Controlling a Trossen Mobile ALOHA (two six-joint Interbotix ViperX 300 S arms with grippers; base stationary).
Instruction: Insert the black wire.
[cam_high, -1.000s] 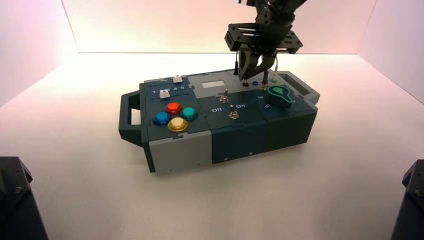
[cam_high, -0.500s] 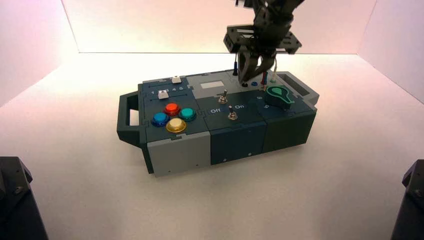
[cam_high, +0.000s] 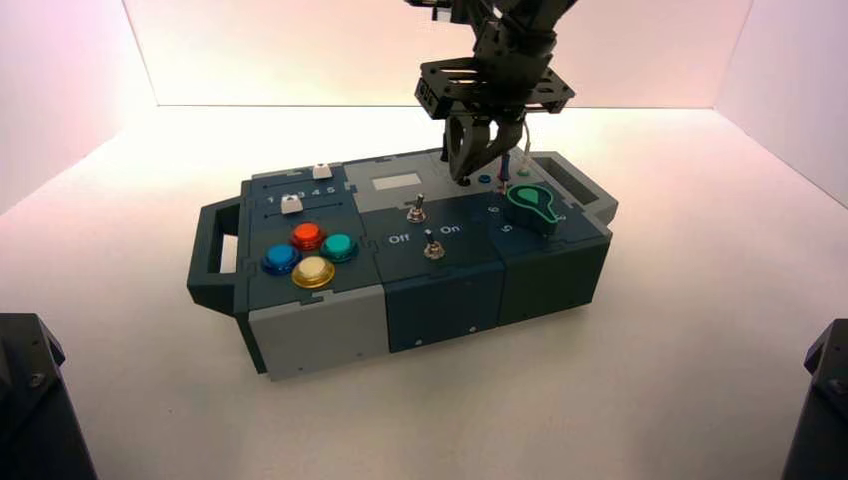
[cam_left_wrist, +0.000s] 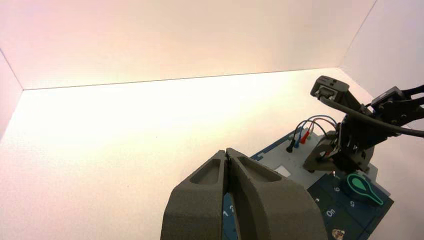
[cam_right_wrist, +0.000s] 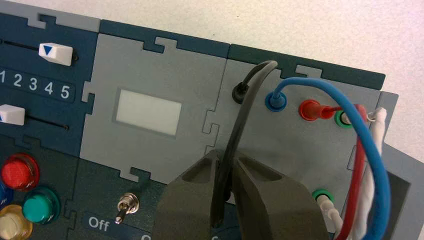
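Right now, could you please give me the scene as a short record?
Black wire: one end in the far-row black socket, the other end in the right tool
Right tool: shut on the black wire, over the box's grey panel
Insertion: can't tell whether it is seated
Other wires: blue, red, white
Left tool: parked, left of the box

1–5 and "Off" on box (cam_right_wrist: 150, 135)
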